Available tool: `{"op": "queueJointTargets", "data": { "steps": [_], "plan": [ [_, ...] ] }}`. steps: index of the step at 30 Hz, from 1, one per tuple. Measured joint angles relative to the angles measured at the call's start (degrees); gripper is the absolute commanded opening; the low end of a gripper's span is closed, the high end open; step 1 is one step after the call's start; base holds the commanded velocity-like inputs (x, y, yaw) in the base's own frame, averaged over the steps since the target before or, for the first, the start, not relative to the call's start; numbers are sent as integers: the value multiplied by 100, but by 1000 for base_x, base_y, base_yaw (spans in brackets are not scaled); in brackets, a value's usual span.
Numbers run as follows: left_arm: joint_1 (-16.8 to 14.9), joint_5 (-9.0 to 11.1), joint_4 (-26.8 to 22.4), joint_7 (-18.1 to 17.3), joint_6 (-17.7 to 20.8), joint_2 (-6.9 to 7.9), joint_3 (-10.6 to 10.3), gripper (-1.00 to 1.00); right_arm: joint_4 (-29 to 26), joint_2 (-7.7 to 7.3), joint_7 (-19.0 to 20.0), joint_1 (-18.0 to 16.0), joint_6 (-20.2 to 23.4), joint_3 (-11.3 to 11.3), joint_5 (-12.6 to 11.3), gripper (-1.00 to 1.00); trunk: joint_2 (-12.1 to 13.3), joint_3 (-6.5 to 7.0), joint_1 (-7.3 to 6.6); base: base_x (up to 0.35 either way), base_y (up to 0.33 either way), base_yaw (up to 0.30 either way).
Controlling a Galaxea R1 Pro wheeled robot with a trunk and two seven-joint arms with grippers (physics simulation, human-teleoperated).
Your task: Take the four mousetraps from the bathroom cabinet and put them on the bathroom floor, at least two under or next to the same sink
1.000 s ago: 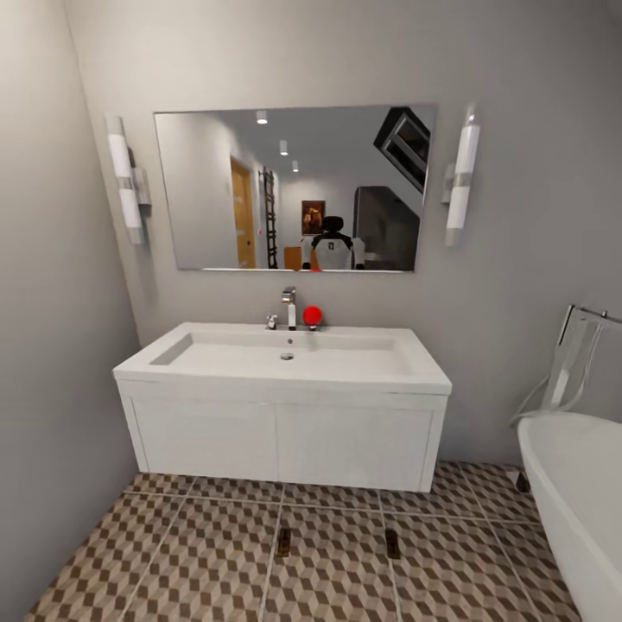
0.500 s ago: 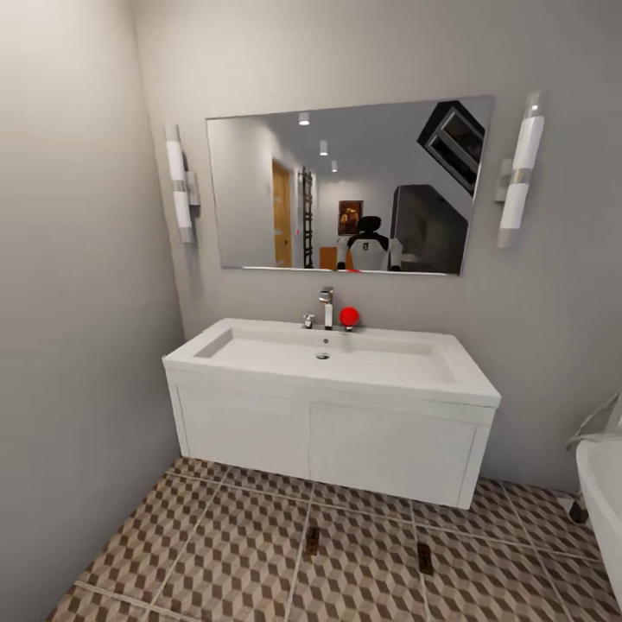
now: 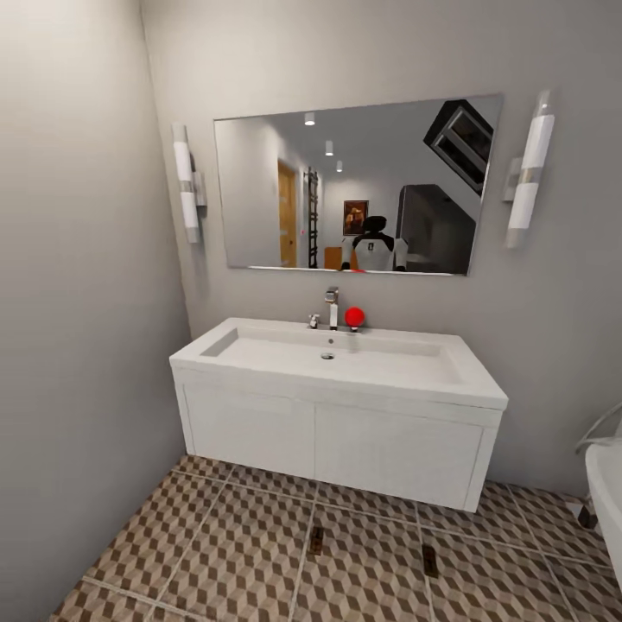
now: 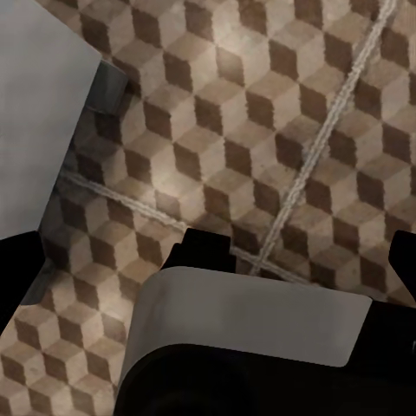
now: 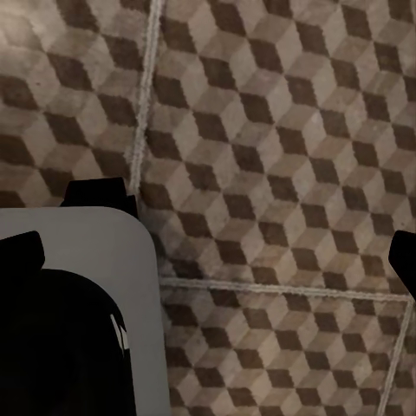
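- A grey-walled bathroom, its floor (image 3: 225, 544) laid in brown, beige and white cube-pattern tiles, seen from the robot's head camera facing the white bathroom sink (image 3: 337, 358) on its two-door wall-hung unit.
- Above the sink hangs a wide mirror (image 3: 354, 186) flanked by two tubular wall lights; a chrome tap (image 3: 333, 307) and a small red ball-like object (image 3: 354, 317) stand at the back of the sink.
- Two mousetraps lie on the floor just in front of the sink unit: one (image 3: 316, 541) roughly below the tap, the other (image 3: 429, 561) nearer the white bathtub (image 3: 605, 484) beside the sink.
- The wrist cameras look down on patterned tile; dark finger tips sit wide apart at the picture edges with nothing between them, so the left hand (image 4: 295, 251) and right hand (image 5: 251, 225) appear released and empty.
- A pale cabinet-like piece is in sight at the left edge of the left wrist view, and two more mousetraps are judged to remain to be fetched.
- Risk from here: the traps are small and dark against the busy tiles, so the wheeled base could roll over or nudge them away from the sink while turning in this narrow room.
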Motion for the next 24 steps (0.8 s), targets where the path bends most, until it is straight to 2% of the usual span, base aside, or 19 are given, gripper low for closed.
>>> {"op": "queueJointTargets", "data": {
  "steps": [4, 11, 24],
  "plan": [
    [1, -4, 1, 1, 0, -3, 0, 100, -3, -7, 1, -1, 0, 0, 1, 100, 0, 0, 0, 0, 0, 133],
    [1, -5, -7, 1, 4, -23, 5, 100, -4, 3, -16, -1, -1, 0, 7, 100, 0, 0, 0, 0, 0, 263],
    [1, 10, 0, 7, 2, -221, 12, 100, -4, 7, -17, -1, -26, 0, 8, 100, 0, 0, 0, 0, 0, 295]
  ]
}}
